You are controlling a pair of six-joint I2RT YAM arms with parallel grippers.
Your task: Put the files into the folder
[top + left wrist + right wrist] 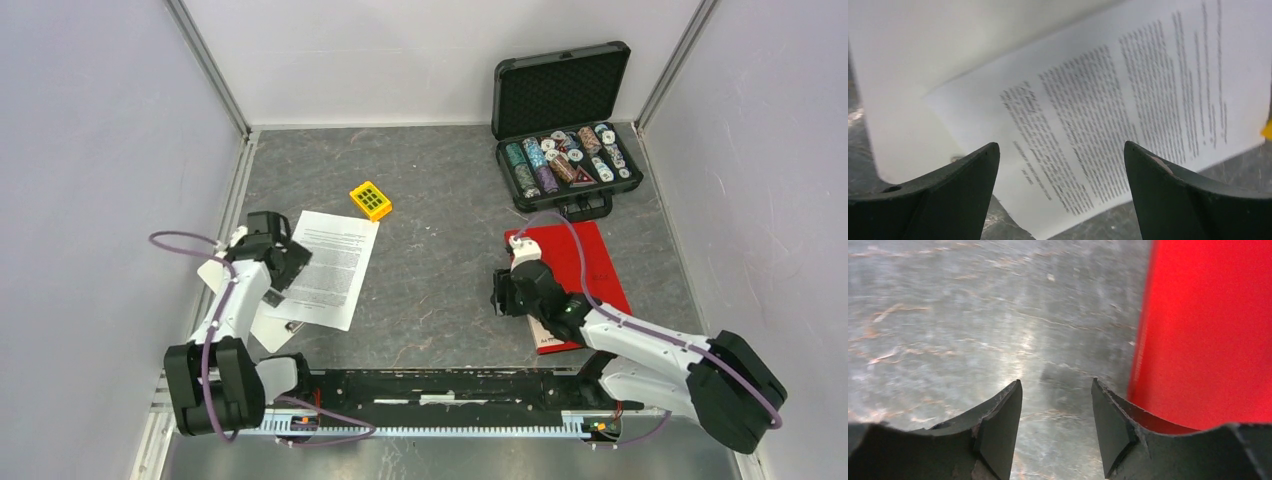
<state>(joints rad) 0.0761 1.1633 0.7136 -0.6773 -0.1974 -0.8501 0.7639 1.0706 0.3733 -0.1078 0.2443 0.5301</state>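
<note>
The files (pixel 335 262), white sheets of dense black text, lie on the table at the left, partly over a white clipboard (pixel 216 276). My left gripper (pixel 286 256) hovers above their left edge, wide open, with the printed files (pixel 1128 90) showing between its fingers and nothing held. The folder (pixel 585 262) lies closed with its red side up at the right. My right gripper (pixel 499 293) sits low at the folder's left edge, open, with only bare table between its fingers. In the right wrist view the red folder (pixel 1208 330) lies just right of the right finger (pixel 1113 425).
An open black case of poker chips (pixel 565 130) stands at the back right, just behind the folder. A small yellow block (pixel 370 200) lies beyond the files' far corner. Grey walls close in the table on three sides. The white clipboard (pixel 923 65) reaches past the sheets' left side.
</note>
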